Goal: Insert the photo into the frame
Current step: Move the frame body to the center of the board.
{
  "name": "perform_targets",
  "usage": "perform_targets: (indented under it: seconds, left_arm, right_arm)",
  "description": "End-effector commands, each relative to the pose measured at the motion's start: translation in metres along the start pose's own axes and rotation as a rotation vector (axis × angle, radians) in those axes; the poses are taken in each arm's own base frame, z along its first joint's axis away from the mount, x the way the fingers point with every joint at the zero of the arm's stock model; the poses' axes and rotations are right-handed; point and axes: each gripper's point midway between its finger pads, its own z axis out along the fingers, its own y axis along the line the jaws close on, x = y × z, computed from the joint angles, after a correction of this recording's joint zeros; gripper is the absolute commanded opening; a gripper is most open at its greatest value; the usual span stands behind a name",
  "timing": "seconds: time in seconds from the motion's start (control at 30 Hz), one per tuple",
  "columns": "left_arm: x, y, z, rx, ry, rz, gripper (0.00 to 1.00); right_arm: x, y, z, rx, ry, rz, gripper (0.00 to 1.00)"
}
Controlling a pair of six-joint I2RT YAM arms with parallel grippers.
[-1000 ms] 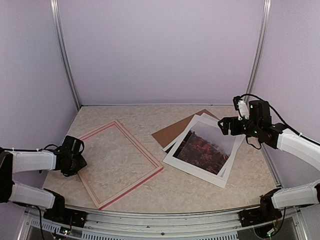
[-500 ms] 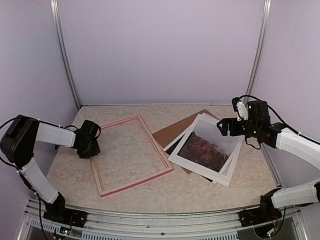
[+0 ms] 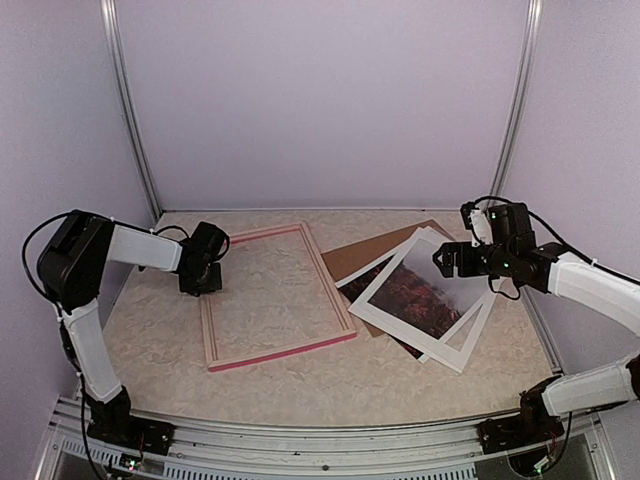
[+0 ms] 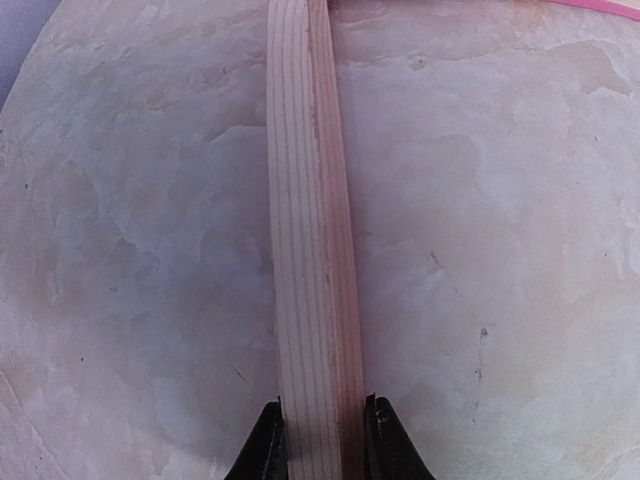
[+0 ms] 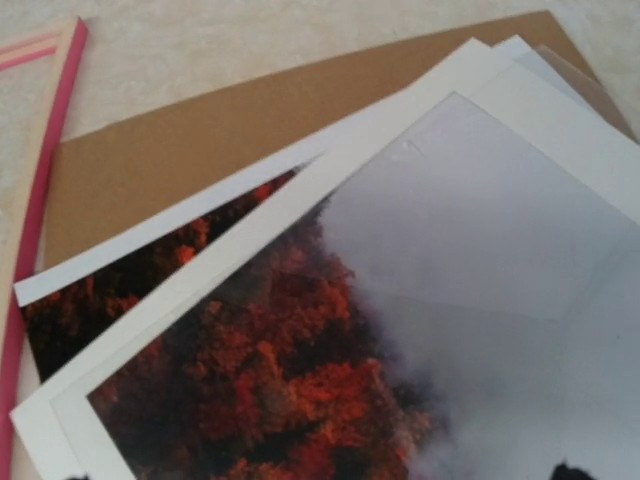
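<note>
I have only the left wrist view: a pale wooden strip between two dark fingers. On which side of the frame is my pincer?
Observer: The left pincer is shut on the left rail of the frame, near its far corner.
Operator: Is the photo inside the frame already?
Observer: No. The photo lies right of the frame, on top of another print and a brown board.
Operator: And the other arm?
Observer: The right pincer is open, hovering over the photo's far end.
</note>
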Motion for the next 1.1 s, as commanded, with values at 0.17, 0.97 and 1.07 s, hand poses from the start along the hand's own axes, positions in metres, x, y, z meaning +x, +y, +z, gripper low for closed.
perform_targets:
  seconds: [0.17,0.97,1.07]
  left_arm:
    - [0.024,0.030,0.005,-0.164,0.053,0.314,0.05]
    - [0.038,0.047,0.002,-0.267,0.097,0.370,0.41]
    - [0.035,0.049,-0.002,-0.271,0.081,0.345,0.52]
  right_arm:
    - [0.003,-0.002,0.022,0.042,0.091,0.004,1.00]
    - [0.064,0.118,0.074,-0.256,0.263,-0.061,1.00]
    - [0.077,0.148,0.080,-0.300,0.288,-0.095,1.00]
